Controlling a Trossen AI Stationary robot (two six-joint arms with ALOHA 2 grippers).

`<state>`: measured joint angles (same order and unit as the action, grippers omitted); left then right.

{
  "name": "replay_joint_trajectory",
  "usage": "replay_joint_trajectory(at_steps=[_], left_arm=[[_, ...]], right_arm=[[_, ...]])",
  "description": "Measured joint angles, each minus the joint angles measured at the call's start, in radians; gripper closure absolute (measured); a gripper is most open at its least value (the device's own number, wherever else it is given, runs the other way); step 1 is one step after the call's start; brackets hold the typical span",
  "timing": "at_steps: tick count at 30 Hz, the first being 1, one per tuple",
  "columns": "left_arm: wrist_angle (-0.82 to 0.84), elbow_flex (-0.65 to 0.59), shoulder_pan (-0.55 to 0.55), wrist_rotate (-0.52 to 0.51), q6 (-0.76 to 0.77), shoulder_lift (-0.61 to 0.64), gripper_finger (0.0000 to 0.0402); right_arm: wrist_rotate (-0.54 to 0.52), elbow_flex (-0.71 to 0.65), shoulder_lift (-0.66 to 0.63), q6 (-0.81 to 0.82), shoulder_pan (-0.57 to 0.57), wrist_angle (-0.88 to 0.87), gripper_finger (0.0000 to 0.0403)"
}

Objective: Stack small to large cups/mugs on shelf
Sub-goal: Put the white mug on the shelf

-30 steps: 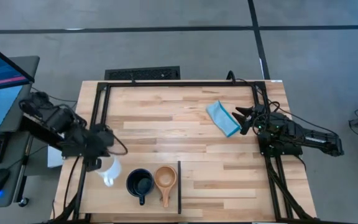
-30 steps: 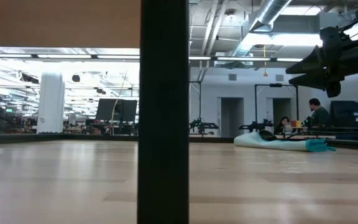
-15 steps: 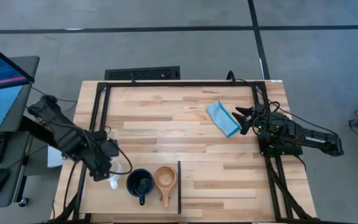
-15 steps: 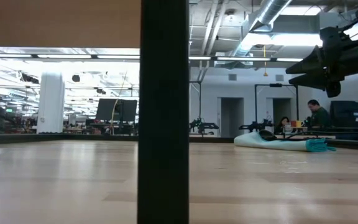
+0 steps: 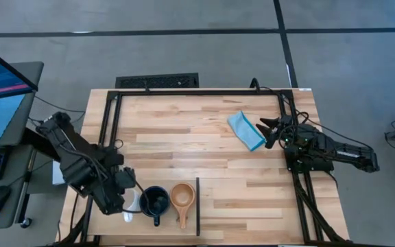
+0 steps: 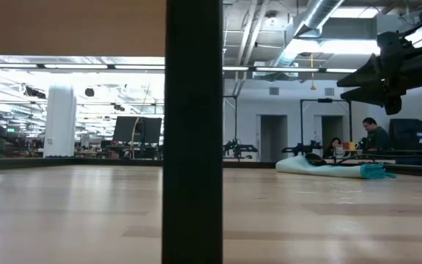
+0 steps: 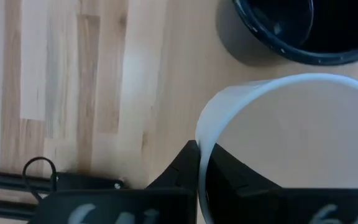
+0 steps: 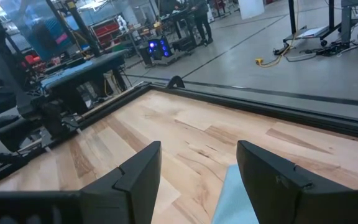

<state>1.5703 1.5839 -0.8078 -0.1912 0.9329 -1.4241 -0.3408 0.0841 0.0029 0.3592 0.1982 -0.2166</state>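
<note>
On the pale shelf board, left of its dark upright edge, stand the tan wooden cup and the black mug. My left gripper is shut on the white mug, right beside the black mug's left side; the wrist view shows both the white mug and the black mug. My right gripper is open and empty at the table's right, next to the light-blue cloth. My left gripper holds the white mug by its wall at the rim, one finger inside the mug and the other outside. The fingers come from the table's left side, slanting down. The mug's mouth faces up; whether its base rests on the board, I cannot tell.
The black table frame runs along the left, far and right sides. The shelf's dark upright fills the middle of the low view. The folded cloth lies on the far right of the butcher-block top.
My left gripper has carried the white mug toward the table's near edge and to the right, up to the black mug, and the arm has swung round with it. The right arm has kept still.
</note>
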Motion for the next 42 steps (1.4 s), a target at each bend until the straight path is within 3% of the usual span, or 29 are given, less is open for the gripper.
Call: replay_joint_trajectory(at_steps=[17,42], left_arm=[[-0.001,-0.002,-0.024,0.015,0.003,-0.045,0.0401],[-0.032,-0.001,-0.003,0.042,-0.111,-0.094,0.0401]], right_arm=[[0.002,0.000,0.000,0.008,0.000,0.000,0.0171],[0.002,0.000,0.000,0.009,0.000,0.000,0.0171]])
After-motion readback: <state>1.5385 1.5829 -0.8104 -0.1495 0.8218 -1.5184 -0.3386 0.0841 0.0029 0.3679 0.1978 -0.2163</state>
